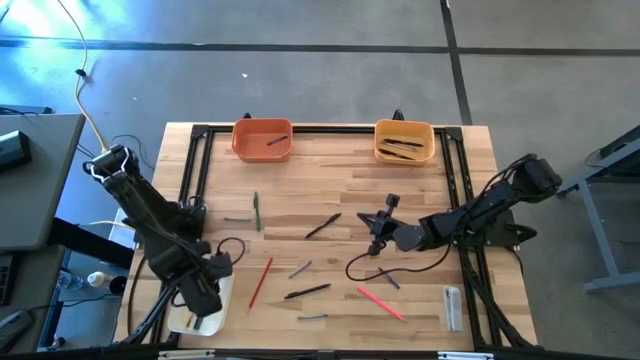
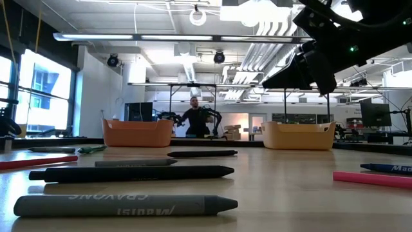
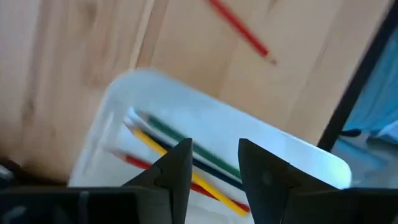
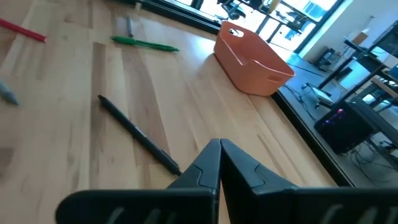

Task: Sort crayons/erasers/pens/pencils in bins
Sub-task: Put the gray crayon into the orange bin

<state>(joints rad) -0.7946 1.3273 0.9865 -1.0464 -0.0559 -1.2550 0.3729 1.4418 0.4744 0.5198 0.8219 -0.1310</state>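
Observation:
My left gripper (image 3: 214,163) stands open, pointing down over the white bin (image 3: 273,140) at the table's near left corner (image 1: 196,322). Green, yellow and red pencils (image 3: 163,138) lie in that bin below the fingers; nothing is between them. My right gripper (image 4: 219,155) is shut and empty, held nearly level above mid-table (image 1: 379,226). A black pen (image 4: 140,143) lies just beyond it. Loose on the table are a green pen (image 1: 256,211), a red pencil (image 1: 261,282) and a second black pen (image 1: 307,292). The orange bin (image 1: 262,139) and the yellow-orange bin (image 1: 404,141) stand at the far edge, each with dark sticks inside.
Grey crayons (image 1: 300,268) (image 1: 312,317), a pink-red stick (image 1: 381,303) and a small clear block (image 1: 452,305) lie on the near half. A black cable (image 1: 385,268) loops on the wood under the right arm. A black frame (image 1: 195,180) runs along the table's edges.

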